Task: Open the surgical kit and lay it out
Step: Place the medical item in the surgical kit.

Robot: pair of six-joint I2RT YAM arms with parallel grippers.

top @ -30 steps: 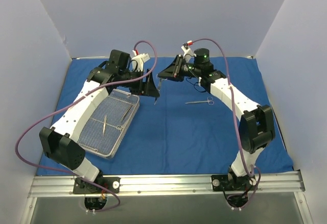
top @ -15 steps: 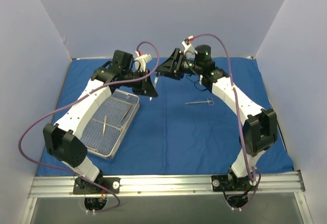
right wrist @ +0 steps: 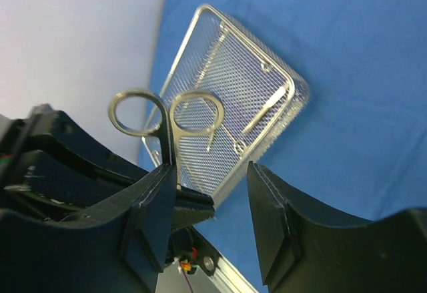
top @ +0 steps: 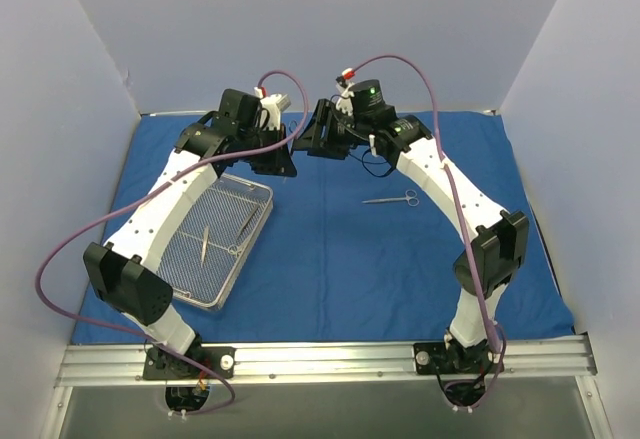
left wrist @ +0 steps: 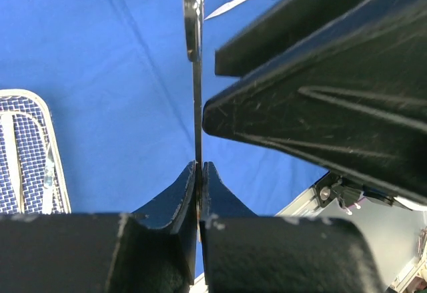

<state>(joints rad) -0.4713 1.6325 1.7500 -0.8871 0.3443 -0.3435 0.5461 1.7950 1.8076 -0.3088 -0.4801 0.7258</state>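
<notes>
So the whole thing hinges on a mid-air pass over the blue cloth (top: 340, 259). The left claw (left wrist: 199, 166) is pinched tight on the thin end of a steel tool (left wrist: 194, 13). From its own camera the tool runs dead straight, 6 to 12 o'clock, out past the fingertips.

The right claw (right wrist: 212, 169) has its fingers roughly half apart and isn't gripping anything. The tool's two finger rings sit just beside its left-hand finger in the wrist view, up around 11 o'clock from the gap.

From above, the right claw is at about 1 o'clock from the left one and nearly touching it, so the ring end points at the right arm. My guess is the right arm carries the tool from here.

The tray (top: 180, 259) sits at 7 o'clock from the left claw. One pair of scissors (top: 392, 199) is already laid out at 4 o'clock from the right claw.
</notes>
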